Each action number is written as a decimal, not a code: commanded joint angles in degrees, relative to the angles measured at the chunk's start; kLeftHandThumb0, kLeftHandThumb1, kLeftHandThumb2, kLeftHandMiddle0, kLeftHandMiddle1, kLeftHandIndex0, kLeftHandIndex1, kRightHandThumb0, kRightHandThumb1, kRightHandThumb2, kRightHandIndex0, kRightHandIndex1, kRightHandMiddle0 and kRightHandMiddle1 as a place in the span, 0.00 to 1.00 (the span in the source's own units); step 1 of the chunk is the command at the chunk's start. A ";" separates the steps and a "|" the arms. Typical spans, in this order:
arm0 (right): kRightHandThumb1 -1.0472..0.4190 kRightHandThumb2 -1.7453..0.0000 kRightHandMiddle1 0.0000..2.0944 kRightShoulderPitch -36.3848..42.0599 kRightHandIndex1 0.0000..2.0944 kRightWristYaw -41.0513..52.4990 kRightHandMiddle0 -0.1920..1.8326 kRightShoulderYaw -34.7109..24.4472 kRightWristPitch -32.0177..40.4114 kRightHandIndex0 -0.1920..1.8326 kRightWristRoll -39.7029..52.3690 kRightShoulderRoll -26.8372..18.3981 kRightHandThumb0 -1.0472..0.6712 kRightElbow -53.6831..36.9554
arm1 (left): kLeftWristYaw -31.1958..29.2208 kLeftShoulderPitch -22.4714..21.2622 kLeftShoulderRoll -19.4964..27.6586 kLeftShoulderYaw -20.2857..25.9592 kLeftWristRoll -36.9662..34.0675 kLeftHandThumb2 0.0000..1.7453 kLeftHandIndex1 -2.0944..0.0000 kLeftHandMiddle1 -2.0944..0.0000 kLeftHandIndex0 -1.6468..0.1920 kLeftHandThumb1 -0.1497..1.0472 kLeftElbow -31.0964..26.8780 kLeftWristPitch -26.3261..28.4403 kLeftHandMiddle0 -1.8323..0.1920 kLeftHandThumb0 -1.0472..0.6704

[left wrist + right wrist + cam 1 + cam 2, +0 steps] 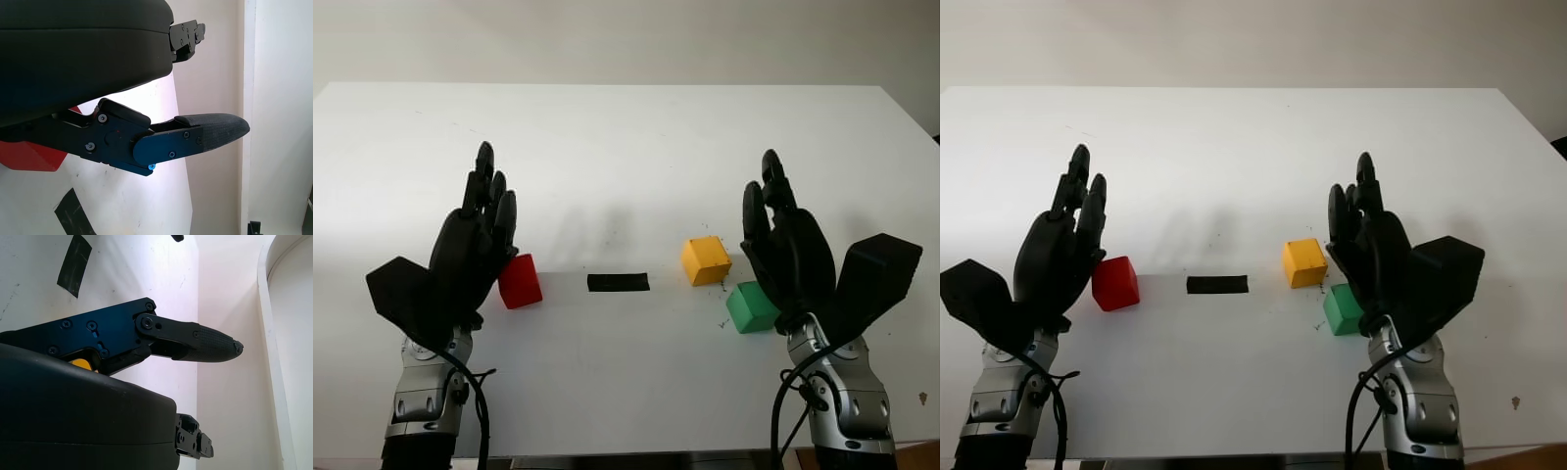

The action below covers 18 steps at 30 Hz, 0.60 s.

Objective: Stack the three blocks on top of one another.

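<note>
Three blocks lie apart on the white table (626,137). A red block (520,281) sits left of centre, with my left hand (475,240) raised just to its left, open and holding nothing. A yellow block (706,260) lies right of centre, and a green block (751,306) sits close to its front right. My right hand (783,240) is held up open beside those two, partly covering the green block. The red block (29,155) peeks out under the left hand, and a sliver of the yellow block (80,363) shows by the right hand.
A strip of black tape (618,282) is stuck flat on the table between the red and yellow blocks; the tape (74,264) also appears in the right wrist view. The table's far half is bare white surface up to the wall.
</note>
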 commanded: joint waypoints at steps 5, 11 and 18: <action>0.00 0.66 0.02 -0.12 0.00 -0.21 0.00 0.20 -0.81 0.00 -0.59 0.10 0.22 -0.13 | -0.41 -0.44 0.44 0.14 -0.32 0.34 0.98 0.97 1.00 1.00 -0.04 0.11 1.00 0.15; 0.00 0.66 0.01 -1.09 0.00 0.05 0.00 0.27 -0.61 0.00 -0.63 0.17 0.22 1.17 | -0.03 -1.33 0.49 0.51 -0.19 0.34 0.98 0.97 1.00 1.00 1.06 0.03 0.99 0.14; 0.00 0.66 0.02 -1.24 0.00 -0.09 0.00 0.33 -1.21 0.00 -0.83 0.31 0.22 1.23 | -1.06 -1.40 1.27 1.28 -1.22 0.32 0.98 0.98 1.00 1.00 0.07 -0.17 1.00 0.14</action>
